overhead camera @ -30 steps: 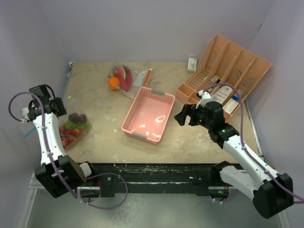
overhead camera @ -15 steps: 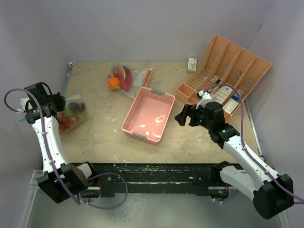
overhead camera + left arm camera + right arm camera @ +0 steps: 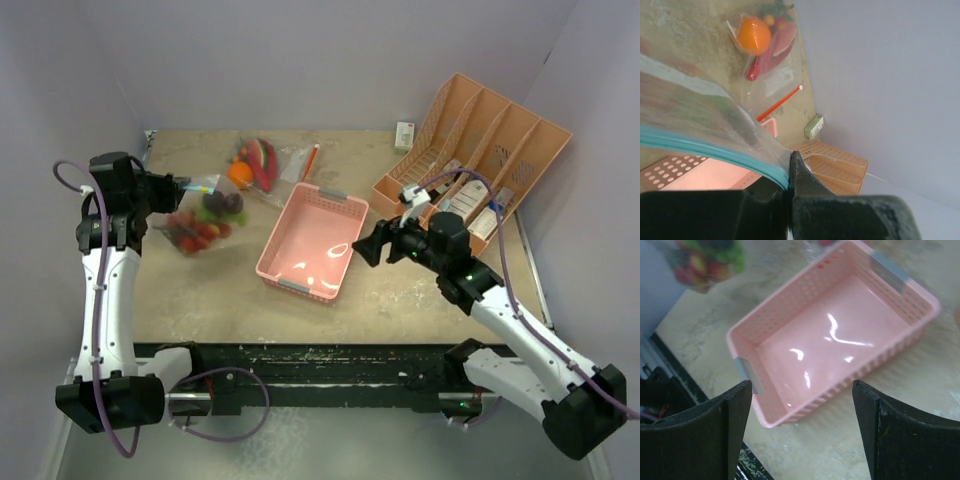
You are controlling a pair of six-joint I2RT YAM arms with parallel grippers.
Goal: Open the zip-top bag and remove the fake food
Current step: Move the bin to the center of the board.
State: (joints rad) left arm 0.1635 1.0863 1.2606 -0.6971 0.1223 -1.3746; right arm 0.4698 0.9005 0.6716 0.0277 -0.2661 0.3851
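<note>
Plastic zip-top bag (image 3: 203, 222) hangs pinched in left pincer (image 3: 790, 167); right pincer (image 3: 800, 390) gapes wide.

left arm (image 3: 100, 290): raised, jaws clamped shut | right arm (image 3: 510, 315): extended, jaws wide apart

Left arm (image 3: 103, 300), right arm (image 3: 515, 330): white links, black joints, loose lilac cables (right gripper (image 3: 797, 385) fingers (image 3: 695, 435) blocky, matte black).

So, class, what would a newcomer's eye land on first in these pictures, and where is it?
Probably the pink basket, empty in the middle of the table, with the open right gripper at its right side. Next, on the left, the left gripper pinching the teal zip edge of a clear bag of fake food.
</note>
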